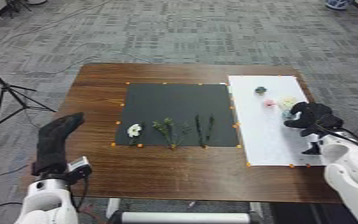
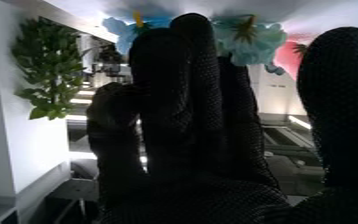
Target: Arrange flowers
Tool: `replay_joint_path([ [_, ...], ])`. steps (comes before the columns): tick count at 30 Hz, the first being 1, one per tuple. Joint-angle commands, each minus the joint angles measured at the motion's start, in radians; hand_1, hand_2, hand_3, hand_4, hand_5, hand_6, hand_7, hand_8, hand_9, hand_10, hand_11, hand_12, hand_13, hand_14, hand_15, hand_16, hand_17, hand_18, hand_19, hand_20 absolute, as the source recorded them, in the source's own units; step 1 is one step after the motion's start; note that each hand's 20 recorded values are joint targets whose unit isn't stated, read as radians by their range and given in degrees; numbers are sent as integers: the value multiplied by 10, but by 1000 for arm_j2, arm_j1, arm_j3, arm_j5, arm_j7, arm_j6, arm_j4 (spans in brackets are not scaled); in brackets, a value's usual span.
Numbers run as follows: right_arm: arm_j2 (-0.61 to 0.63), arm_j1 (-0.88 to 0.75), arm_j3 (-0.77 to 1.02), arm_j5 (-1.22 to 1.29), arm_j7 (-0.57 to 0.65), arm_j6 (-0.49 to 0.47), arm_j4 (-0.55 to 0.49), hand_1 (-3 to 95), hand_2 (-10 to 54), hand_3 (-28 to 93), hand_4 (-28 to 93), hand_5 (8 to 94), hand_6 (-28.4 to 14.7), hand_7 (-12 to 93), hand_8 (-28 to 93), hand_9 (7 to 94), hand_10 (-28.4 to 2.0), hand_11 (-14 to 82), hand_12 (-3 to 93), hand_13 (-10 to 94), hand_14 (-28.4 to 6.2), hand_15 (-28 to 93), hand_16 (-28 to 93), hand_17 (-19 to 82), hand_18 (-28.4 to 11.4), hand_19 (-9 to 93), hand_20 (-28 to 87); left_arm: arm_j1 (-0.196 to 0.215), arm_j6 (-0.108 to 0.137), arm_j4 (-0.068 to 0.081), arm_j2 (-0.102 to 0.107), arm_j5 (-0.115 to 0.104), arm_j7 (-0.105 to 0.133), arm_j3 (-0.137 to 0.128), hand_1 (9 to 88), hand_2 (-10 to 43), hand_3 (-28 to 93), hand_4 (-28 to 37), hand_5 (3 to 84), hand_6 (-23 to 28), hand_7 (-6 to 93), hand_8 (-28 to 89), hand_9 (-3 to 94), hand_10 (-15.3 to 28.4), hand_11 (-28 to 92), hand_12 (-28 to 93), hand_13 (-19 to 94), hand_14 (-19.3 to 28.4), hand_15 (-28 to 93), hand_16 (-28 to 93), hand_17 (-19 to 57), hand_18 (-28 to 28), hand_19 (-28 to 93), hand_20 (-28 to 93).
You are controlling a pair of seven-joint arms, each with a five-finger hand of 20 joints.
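My left hand [image 1: 58,139] lies off the dark mat's left side, its fingers bent. On the white mat's right part, my right hand [image 1: 314,116] is open beside a cream flower [image 1: 287,102] and a blue flower [image 1: 288,114]. A pink flower [image 1: 269,103] and a dark teal one [image 1: 261,90] lie farther left. In the right wrist view, my right hand [image 2: 193,110] has mostly straight fingers, with blue flowers [image 2: 248,44] by the fingertips and a pink flower [image 2: 288,59] near the thumb. The dark mat holds a white flower [image 1: 135,130], green sprigs [image 1: 169,131] and dark stems [image 1: 205,131].
The dark mat [image 1: 175,100] and white mat [image 1: 262,135] lie side by side on the brown table [image 1: 158,172], with small orange markers along their edges. A small black item [image 1: 311,149] is near my right wrist. A tripod [image 1: 7,87] stands on the floor at left.
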Motion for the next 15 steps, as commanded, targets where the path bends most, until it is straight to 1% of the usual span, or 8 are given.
replay_joint_path([
  [1,-1,72,-74,-28,37,62,48,383,-90,632,-164,599,-7,236,-90,775,-117,253,223,756,-94,562,327,406,-207,823,541,204,3,-8,-6,-56,72,-78,339,58,716,-226,538,29,205,-109,498,135,233,91,368,145,160,-16,58,101,93,160],
  [3,4,84,-95,-35,49,62,55,398,-74,615,-176,624,-2,243,-84,796,-114,261,225,773,-89,563,328,418,-204,834,534,199,-2,-6,-5,-60,68,-76,338,57,717,-225,537,29,206,-109,499,134,233,91,368,146,160,-15,57,101,93,160],
  [6,7,86,-112,-51,54,71,62,491,-59,538,-189,675,-1,255,72,843,-103,285,234,811,-67,566,336,456,-194,872,511,204,-3,-9,-5,-57,67,-78,336,55,717,-225,537,29,205,-109,499,134,233,91,367,146,160,-15,57,102,93,160],
  [10,20,96,-137,-50,55,101,62,571,-60,527,-184,716,9,285,94,872,-90,300,237,846,-44,567,341,493,-178,897,499,226,-5,-13,4,-67,72,-102,335,52,717,-224,537,29,204,-108,499,134,233,91,367,146,159,-15,56,102,93,160],
  [11,29,100,-144,-43,59,107,57,577,-60,527,-184,723,11,292,97,877,-88,302,238,851,-42,566,342,499,-176,900,497,232,-5,-14,12,-79,80,-112,334,50,718,-224,537,30,203,-108,499,134,233,91,367,146,158,-15,56,102,92,159],
  [13,44,104,-146,-35,56,111,35,588,-60,530,-187,733,11,296,96,882,-87,303,238,857,-39,565,344,507,-173,905,494,255,-20,-21,17,-82,94,-144,333,47,720,-223,537,30,203,-108,499,135,232,91,365,145,154,-16,56,101,89,157],
  [14,53,108,-150,-28,55,122,22,590,-61,532,-187,735,11,298,98,885,-88,304,238,860,-36,566,346,510,-171,907,493,292,-42,-28,13,-88,117,-178,332,46,720,-223,537,30,202,-108,499,136,231,91,365,145,153,-16,57,101,88,157],
  [15,61,111,-152,-24,56,130,4,590,-63,537,-187,737,10,298,99,888,-87,304,237,865,-34,563,347,512,-171,910,490,310,-54,-32,12,-90,131,-197,332,46,720,-223,537,30,202,-107,498,136,231,91,364,145,153,-15,57,101,87,156],
])
